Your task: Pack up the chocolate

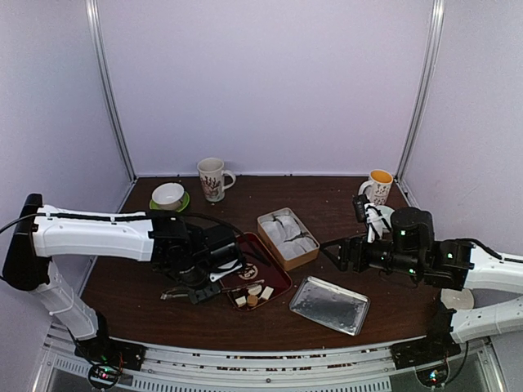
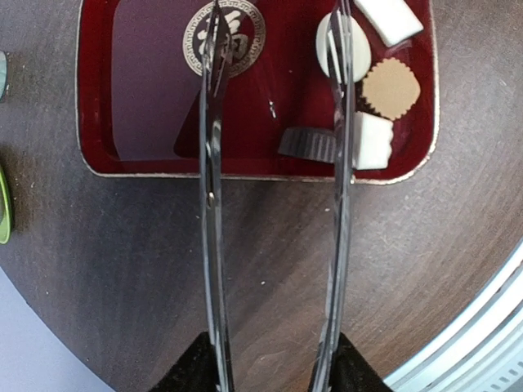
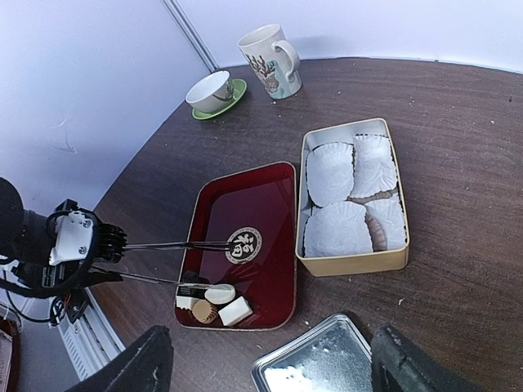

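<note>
The chocolate lies at the near end of the red tray (image 1: 276,263): a round cream piece (image 2: 358,51), a white block (image 2: 391,18), a tan scalloped piece (image 2: 391,86), a white cube (image 2: 373,140) and a dark cup-shaped piece (image 2: 309,144). The pieces also show in the right wrist view (image 3: 219,293). My left gripper (image 2: 280,16) has long thin metal blades, spread apart over the tray. One blade is over the round emblem, the other over the cream piece. My right gripper (image 3: 274,367) is wide open and empty above the silver lid (image 3: 315,377). The tan tin (image 3: 351,263) holds white paper liners.
A patterned mug (image 1: 213,179) and a white cup on a green saucer (image 1: 168,196) stand at the back left. A yellow-lined mug (image 1: 377,186) stands at the back right. The tin (image 1: 288,238) sits right of the tray, the lid (image 1: 329,305) near the front edge.
</note>
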